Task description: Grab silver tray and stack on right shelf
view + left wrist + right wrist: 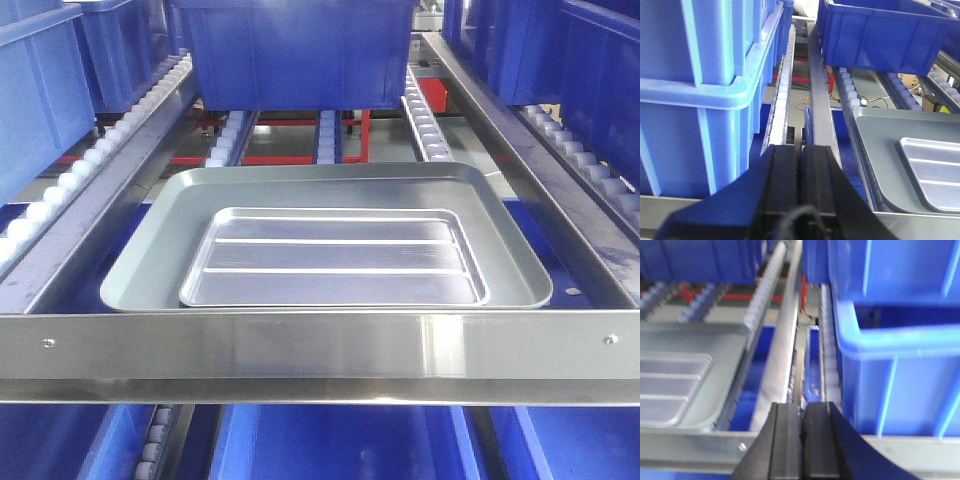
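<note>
1. Silver tray (pixel 335 257) lying flat inside larger, duller tray (pixel 150 250), both on roller shelf (pixel 320 345) just behind wide front rail. Ribs and long axis running left to right, parallel to rail.
2. Left gripper (pixel 799 165): black fingers pressed together, clenched on nothing. Parked at near left, over gap between roller lane (pixel 780 100) and steel rail; light-blue bins (pixel 700 90) stacked on its left.
3. Right gripper (pixel 802 422): fingers also together, nothing between them. Moving at near right, above front rail, blue bin (pixel 895 350) on its right.
4. Neither gripper visible in front view; no contact with either tray.
5. Key relation: from left gripper, silver tray (pixel 932 170) off to the right and a little farther in; from right gripper, silver tray (pixel 670 385) off to the left. Tray short ends facing the two arms, one each. Roughly equal reach by the look of it; cannot tell which arm is closer.
6. Judged stage: grasp not begun. Tray nested, rim low inside outer tray's floor, so likely need to open a gripper, swing inward and pinch a short-end rim.
7. Risks, as judged: thin shiny rim slipping; outer tray dragged along with it.
8. Dark-blue bin (pixel 300 50) sitting farther back on same lanes, well apart from trays.
</note>
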You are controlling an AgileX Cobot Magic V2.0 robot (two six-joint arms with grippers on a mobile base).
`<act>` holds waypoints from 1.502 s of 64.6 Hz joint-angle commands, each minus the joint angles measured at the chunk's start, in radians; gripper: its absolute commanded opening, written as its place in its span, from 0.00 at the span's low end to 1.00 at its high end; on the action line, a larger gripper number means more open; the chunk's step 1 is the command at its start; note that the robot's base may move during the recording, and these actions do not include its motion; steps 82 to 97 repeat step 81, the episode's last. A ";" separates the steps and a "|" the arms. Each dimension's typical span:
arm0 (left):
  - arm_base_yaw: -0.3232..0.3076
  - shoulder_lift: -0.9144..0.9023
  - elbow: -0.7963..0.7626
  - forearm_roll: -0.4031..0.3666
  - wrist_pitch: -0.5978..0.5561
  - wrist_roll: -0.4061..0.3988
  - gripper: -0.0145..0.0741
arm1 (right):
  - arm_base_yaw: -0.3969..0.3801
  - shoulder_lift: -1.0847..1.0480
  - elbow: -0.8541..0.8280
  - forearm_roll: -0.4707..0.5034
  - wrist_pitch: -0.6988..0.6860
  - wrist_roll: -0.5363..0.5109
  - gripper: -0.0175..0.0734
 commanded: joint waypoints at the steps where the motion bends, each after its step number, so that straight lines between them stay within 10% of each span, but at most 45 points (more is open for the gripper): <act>1: 0.002 -0.013 0.018 -0.009 -0.092 0.003 0.06 | -0.044 -0.020 -0.003 0.031 -0.115 -0.042 0.25; 97: 0.002 -0.013 0.018 -0.009 -0.092 0.003 0.06 | -0.112 -0.021 0.029 0.032 -0.227 -0.041 0.25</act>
